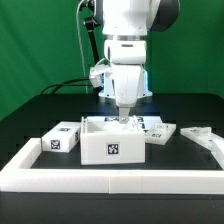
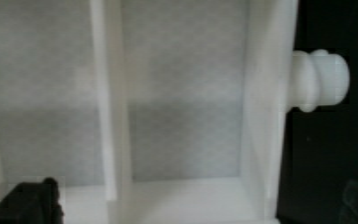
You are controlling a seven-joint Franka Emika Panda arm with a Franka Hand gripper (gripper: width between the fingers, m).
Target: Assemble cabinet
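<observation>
Green backdrop, black table [image 1: 40,108] | gripper [image 1: 124,119] hangs over box shell [image 1: 112,147], fingers [image 2: 34,205] spread apart | small block [image 1: 60,141] just beside shell, exterior view's left

place: robotics lab | cues: green backdrop [image 1: 30,40], black table [image 1: 38,115], fiducial-tagged parts [image 1: 112,148]
</observation>
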